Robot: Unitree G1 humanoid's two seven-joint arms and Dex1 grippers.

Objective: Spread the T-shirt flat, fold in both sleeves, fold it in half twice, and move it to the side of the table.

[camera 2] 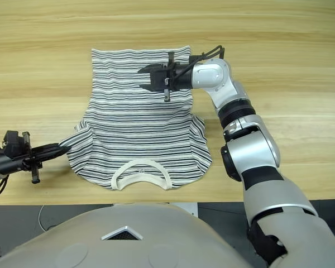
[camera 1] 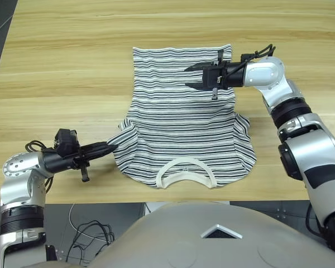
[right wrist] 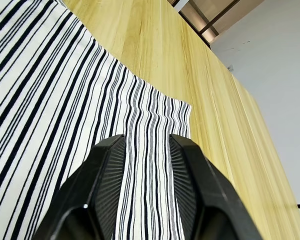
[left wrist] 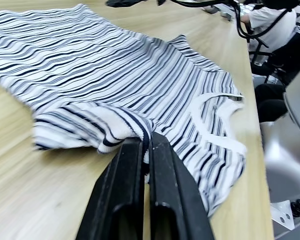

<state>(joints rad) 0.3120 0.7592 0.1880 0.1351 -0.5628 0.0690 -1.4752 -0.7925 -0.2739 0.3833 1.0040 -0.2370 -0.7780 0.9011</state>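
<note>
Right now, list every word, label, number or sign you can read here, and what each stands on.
None can be read.
The T-shirt carries only stripes, no print.
The table is plain wood grain.
The left gripper and right gripper have plain black fingers with no legible marking.

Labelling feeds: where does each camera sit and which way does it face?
Left eye view: head, facing down on T-shirt and table; left gripper, right gripper show.
Right eye view: beside it, same scene.
Left wrist view: behind left gripper, shut on T-shirt.
Right wrist view: behind right gripper, open over T-shirt.
All share the T-shirt.
</note>
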